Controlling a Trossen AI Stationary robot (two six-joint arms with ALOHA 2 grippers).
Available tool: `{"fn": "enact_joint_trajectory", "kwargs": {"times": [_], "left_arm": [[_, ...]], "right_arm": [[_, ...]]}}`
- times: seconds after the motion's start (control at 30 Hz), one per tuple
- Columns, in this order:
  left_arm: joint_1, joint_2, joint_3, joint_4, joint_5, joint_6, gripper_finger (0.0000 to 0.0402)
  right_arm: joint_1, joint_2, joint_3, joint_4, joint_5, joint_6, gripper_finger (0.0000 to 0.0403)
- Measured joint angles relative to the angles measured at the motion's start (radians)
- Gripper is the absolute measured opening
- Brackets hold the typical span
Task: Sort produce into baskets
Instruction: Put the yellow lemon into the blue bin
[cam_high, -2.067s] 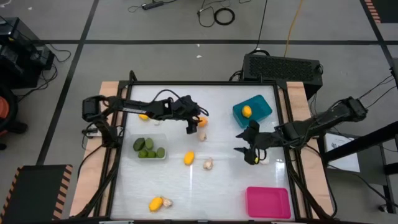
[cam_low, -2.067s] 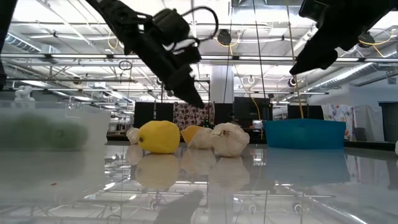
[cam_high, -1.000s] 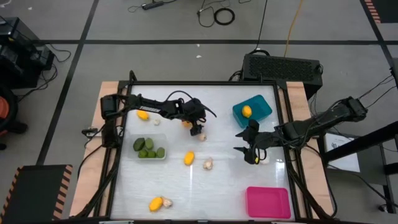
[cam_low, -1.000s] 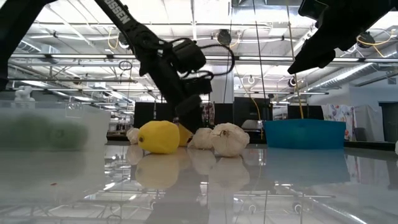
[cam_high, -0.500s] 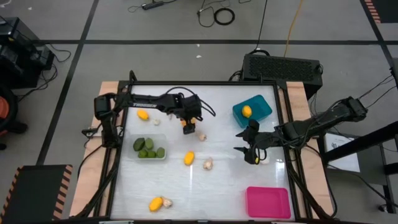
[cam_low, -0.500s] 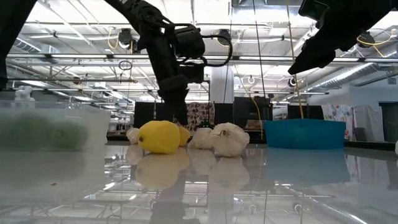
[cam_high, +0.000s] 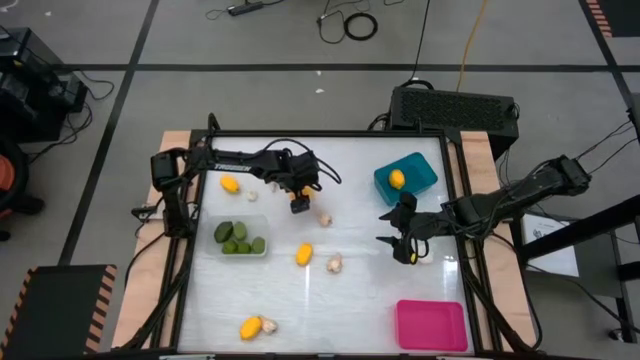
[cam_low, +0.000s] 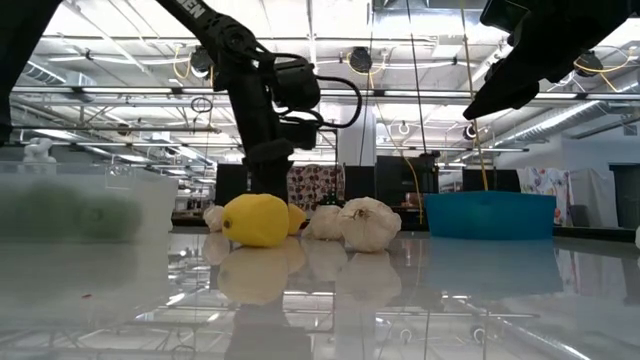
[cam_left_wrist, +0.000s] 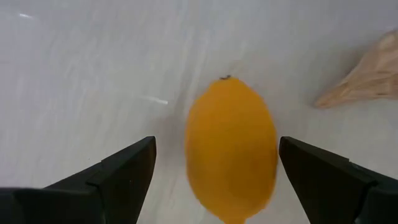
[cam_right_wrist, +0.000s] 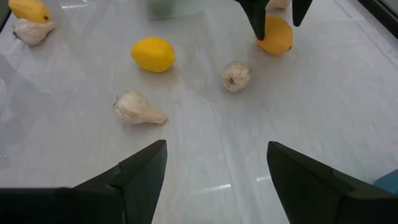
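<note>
Fingers of the left gripper stand spread wide, one on each side of a smooth yellow-orange oval lemon that lies on the glossy white worktop; they straddle it with a clear gap on only one side and do not touch it. From the high view the left arm reaches from the worktop's left edge across the far half and bends down, its gripper pointing at the surface. The lemon's long axis runs between the two fingers in line with the gripper's reach, its small dark stem tip pointing away from the wrist. A pale beige lumpy garlic bulb lies just beside it.

The right arm waits over the right side of the worktop, its gripper raised off the surface with the fingers parted and nothing between them.

A bright pink shallow tray sits at the near right corner. A teal-blue tray at the far right holds one yellow piece. A whitish clear tray on the left holds rounded green pieces.
</note>
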Motion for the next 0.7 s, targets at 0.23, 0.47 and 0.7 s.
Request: {"fn": "enact_joint_trajectory", "kwargs": {"times": [0.23, 0.47, 0.7], "left_arm": [[-0.001, 0.0, -0.056, 0.099, 0.03, -0.011, 0.0348], [-0.004, 0.0, -0.067, 0.108, 0.034, -0.027, 0.0345], [-0.004, 0.018, -0.068, 0.126, 0.035, -0.053, 0.0286]], "right_arm": [[0.0, 0.0, 0.0, 0.0, 0.0, 0.004, 0.027], [0.0, 0.0, 0.0, 0.0, 0.0, 0.008, 0.027], [0.0, 0.0, 0.0, 0.0, 0.0, 0.011, 0.027]]}}
